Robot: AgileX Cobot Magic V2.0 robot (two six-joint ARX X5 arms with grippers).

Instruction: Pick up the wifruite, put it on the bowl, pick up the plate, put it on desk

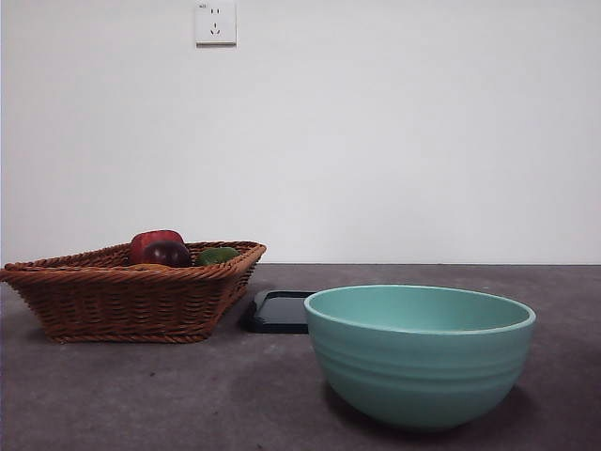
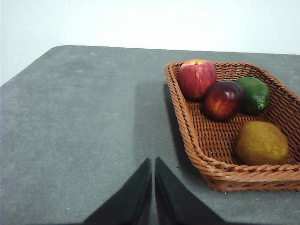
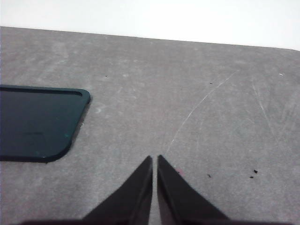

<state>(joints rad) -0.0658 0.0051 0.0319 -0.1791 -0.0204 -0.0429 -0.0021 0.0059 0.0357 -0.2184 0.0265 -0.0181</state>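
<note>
The wifruite (image 2: 261, 143), a small orange-brown fruit, lies in the wicker basket (image 2: 197, 154) at its near end; in the front view only its top shows over the basket wall. The teal-green bowl (image 1: 419, 355) stands empty on the desk (image 1: 141, 395) at the front right. The dark flat plate (image 1: 279, 311) lies on the desk between basket and bowl, and also shows in the right wrist view (image 3: 37, 123). My left gripper (image 2: 153, 161) is shut and empty over bare desk beside the basket. My right gripper (image 3: 154, 159) is shut and empty over the desk (image 3: 187, 93) beside the plate.
The basket (image 1: 122, 296) stands at the left and also holds a red apple (image 2: 197, 77), a dark purple fruit (image 2: 222, 99) and a green fruit (image 2: 253, 93). A wall with a socket (image 1: 215, 23) stands behind the desk. Neither arm shows in the front view.
</note>
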